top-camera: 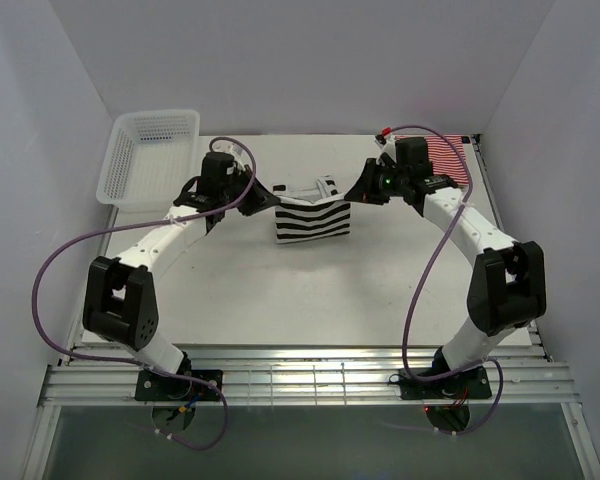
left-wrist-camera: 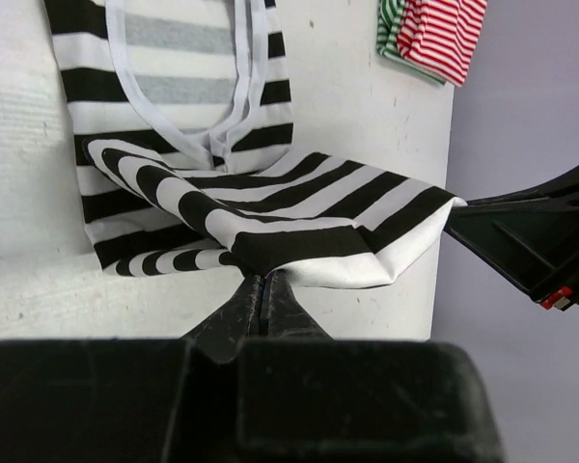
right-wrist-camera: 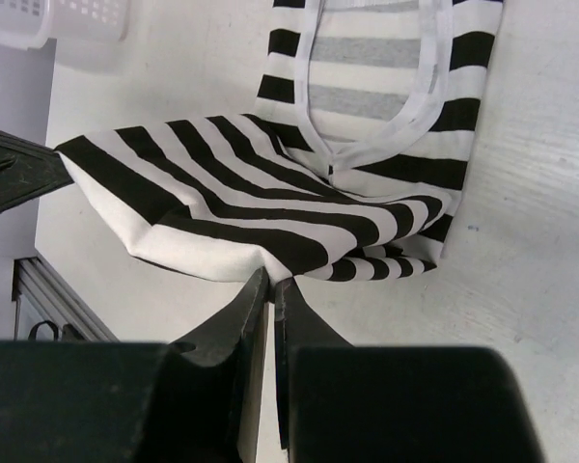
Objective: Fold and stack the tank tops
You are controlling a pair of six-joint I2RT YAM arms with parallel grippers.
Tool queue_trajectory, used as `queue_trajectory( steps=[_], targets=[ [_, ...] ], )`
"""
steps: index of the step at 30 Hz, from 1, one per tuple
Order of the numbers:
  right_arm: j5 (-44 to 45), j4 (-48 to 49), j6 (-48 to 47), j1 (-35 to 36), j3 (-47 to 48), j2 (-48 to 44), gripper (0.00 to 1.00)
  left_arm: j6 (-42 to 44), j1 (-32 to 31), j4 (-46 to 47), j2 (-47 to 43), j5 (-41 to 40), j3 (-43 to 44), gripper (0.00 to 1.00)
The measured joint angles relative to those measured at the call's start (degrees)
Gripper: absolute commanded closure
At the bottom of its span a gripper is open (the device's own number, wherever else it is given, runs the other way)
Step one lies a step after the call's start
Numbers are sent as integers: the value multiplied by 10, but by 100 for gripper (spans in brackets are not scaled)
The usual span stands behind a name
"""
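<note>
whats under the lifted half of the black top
The black top's own strap half, flat on the table; the patch right beneath the fold is covered.

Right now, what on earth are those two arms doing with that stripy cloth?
They are folding a tank top. The left hand and the right hand are each shut on one end of a raised fold of the black-and-white top, holding it between them just above the table. The rest of that top lies flat. A red top and a green top lie together in the far right corner.
</note>
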Motion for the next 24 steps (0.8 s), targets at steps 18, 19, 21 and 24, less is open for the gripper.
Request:
queue_trajectory(
  steps=[18,19,21,24],
  targets=[
    [-38,23,4,-29,153,196,92,20,47,23,164,3,108,100],
    [-39,29,5,-30,153,200,92,20,49,25,171,3,113,100],
    [-40,43,9,-30,153,206,92,21,52,30,187,3,124,100],
    [-42,66,15,-31,154,215,92,24,55,33,215,4,144,100]
  ],
)
